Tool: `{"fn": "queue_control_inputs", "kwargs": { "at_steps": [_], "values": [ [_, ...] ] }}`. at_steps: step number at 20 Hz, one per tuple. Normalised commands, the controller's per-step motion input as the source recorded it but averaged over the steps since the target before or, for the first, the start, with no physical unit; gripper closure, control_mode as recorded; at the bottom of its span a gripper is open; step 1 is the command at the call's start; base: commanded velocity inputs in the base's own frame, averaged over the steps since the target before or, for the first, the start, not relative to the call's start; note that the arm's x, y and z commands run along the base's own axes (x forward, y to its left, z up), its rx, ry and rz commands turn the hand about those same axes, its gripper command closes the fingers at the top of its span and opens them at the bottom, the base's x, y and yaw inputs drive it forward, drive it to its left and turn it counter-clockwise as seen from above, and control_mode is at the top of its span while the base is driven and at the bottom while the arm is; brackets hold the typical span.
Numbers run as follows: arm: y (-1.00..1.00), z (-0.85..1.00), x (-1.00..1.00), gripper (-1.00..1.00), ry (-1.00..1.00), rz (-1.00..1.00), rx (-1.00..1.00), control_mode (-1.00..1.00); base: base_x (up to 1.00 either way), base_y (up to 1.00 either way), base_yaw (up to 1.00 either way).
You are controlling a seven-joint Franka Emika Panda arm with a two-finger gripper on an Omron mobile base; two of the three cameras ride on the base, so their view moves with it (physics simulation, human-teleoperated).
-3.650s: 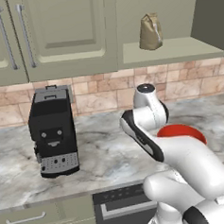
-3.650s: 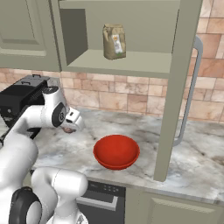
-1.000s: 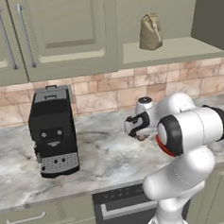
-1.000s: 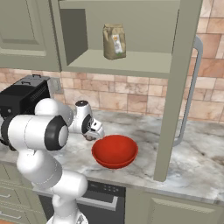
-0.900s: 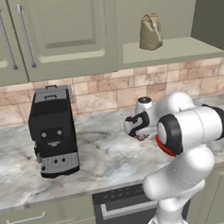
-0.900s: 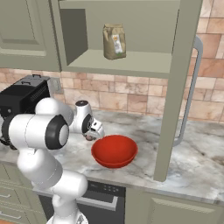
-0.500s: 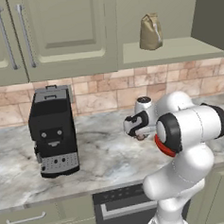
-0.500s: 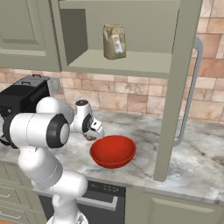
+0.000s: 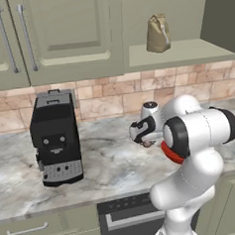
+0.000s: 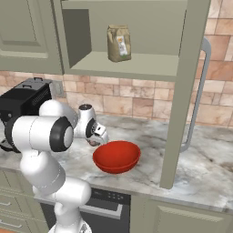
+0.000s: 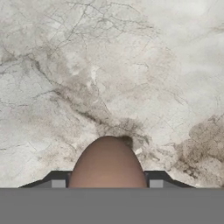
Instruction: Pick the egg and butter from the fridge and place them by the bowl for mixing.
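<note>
The gripper (image 10: 94,142) is hanging low over the marble desk (image 10: 150,132), just left of the red bowl (image 10: 116,156), and its jaws are holding the egg (image 11: 108,162). In the hand view the brownish egg is sitting between the two dark tips with veined stone spread out beyond it, so the hand is pointing down at bare desk rather than into the bowl.

Over the last few seconds the arm has been swinging from a raised, folded pose down toward the bowl's side. In the last second it has been barely moving, only easing a touch closer to the surface, with the jaws holding the same width throughout. In the left base view the gripper (image 9: 147,142) is showing just left of the arm's big joint, the bowl (image 9: 171,154) being mostly hidden behind that joint.

That likely means the carry is over and the set-down is at hand. The egg is round and will probably roll once freed, so a low, gentle release close to the bowl looks wise. Whether it is touching the desk yet I cannot tell. The butter would remain to be fetched from the fridge afterwards.
</note>
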Motion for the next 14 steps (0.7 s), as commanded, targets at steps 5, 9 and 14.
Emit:
{"fn": "queue_control_inputs", "kwargs": {
  "at_steps": [5, 9, 14],
  "values": [
    [0.0, -0.13, 0.0, -1.0, 0.0, 0.0, 0.0, -1.0, 0.0, 0.0, 0.0],
    [-0.01, -0.02, -0.04, -1.0, 0.0, 0.0, 0.0, -1.0, 0.0, 0.0, 0.0],
    [-0.04, 0.06, -0.1, -1.0, -0.04, 0.0, 0.0, -1.0, 0.0, 0.0, 0.0]
  ]
}}
